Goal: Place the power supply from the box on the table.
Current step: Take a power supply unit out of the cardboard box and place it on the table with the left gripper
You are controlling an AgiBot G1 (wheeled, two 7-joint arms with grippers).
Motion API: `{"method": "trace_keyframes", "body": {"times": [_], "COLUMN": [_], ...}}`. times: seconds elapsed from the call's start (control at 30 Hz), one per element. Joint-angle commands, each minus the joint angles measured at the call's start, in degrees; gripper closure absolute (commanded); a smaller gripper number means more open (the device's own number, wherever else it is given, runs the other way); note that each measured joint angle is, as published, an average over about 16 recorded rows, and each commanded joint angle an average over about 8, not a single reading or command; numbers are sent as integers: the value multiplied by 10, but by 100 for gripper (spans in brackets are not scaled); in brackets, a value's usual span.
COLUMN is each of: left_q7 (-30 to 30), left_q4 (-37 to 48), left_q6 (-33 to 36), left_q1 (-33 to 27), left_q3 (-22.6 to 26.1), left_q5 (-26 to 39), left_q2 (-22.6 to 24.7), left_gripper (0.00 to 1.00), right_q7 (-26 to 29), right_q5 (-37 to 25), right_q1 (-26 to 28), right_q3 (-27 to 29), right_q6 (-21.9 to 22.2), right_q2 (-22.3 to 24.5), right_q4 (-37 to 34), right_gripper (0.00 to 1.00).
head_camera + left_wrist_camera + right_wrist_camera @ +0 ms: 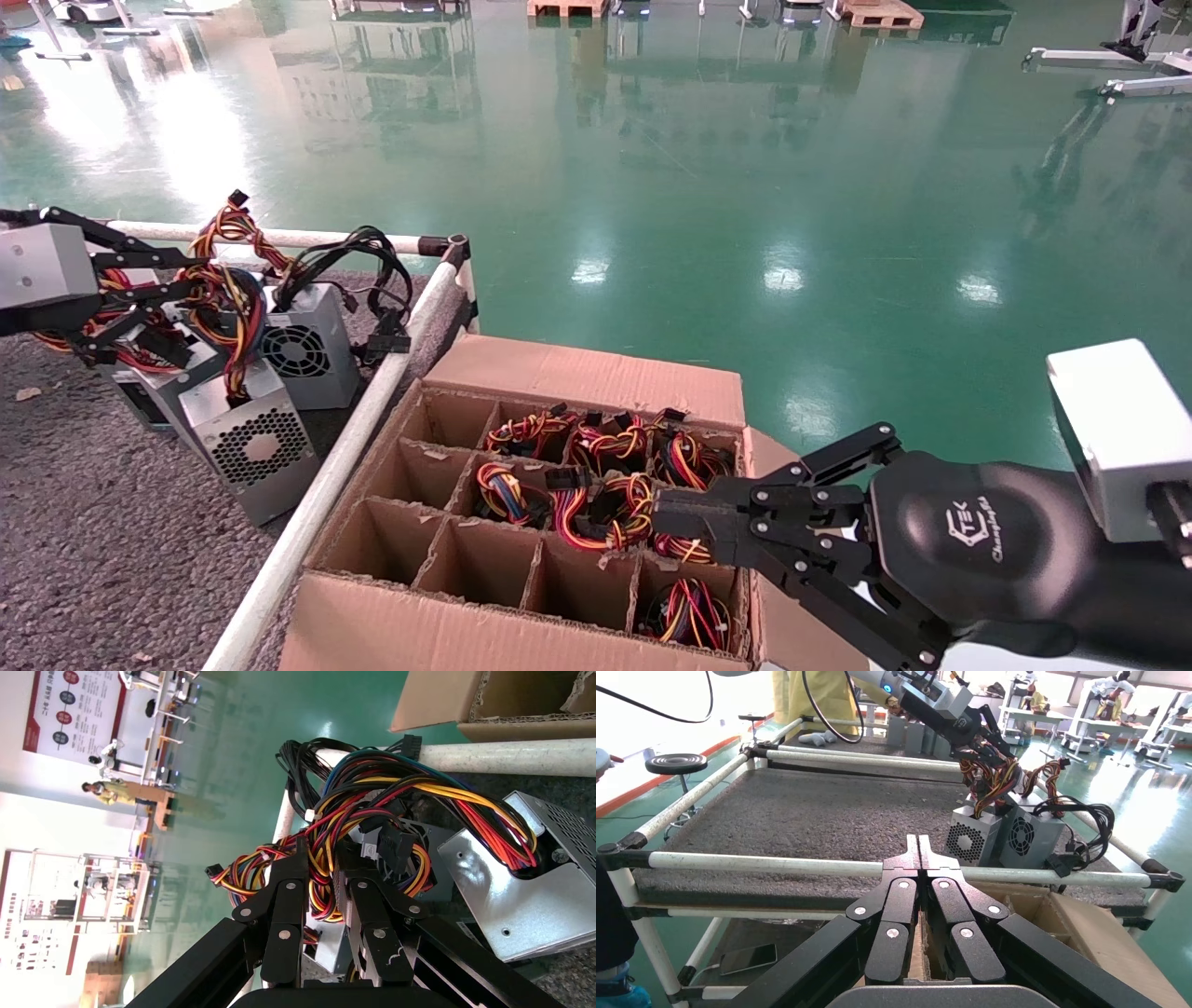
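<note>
From my head camera, my left gripper (pixel 154 312) hangs over the table (pixel 84 550), its fingers closed into the coloured wire bundle (pixel 219 298) of the power supply (pixel 250 445). That silver block with the punched grille sits on the grey fabric just inside the white rail (pixel 307 508), beside the fan-grille unit (pixel 312 345). My right gripper (pixel 666 513) waits over the box (pixel 521 615), fingers together, holding nothing. Several cells hold more wire bundles.

In my left wrist view, my fingers (pixel 292 881) are clamped on the wires (pixel 393 804), which loop back into the metal case (pixel 520 896).

In my right wrist view, my fingertips (pixel 918 855) meet flat, with the rail and the table beyond and the other arm over the supplies (pixel 975 839) on the far side.

I judge this block heavy and rigid, with smooth, slippery steel faces. The wires are soft and springy, an easy handle, but they let the case swing and strain at the exit hole. A steadier hold would be across two opposite flat sides of the case.
</note>
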Motion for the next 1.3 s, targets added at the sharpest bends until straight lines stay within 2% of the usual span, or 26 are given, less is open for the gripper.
{"method": "trace_keyframes", "body": {"times": [0.03,1.3], "left_q7": [-1,-2], "left_q4": [2,-8], "left_q6": [2,43], "left_q1": [-2,-52], "left_q3": [2,25], "left_q5": [1,14], "left_q2": [0,-6], "left_gripper": [0,0], "right_q7": [0,0], "right_q5": [0,0], "right_q1": [0,0], "right_q3": [0,0], "right_q6": [0,0], "right_q2": [0,0], "right_q4": [0,0], "right_gripper": [100,100]}}
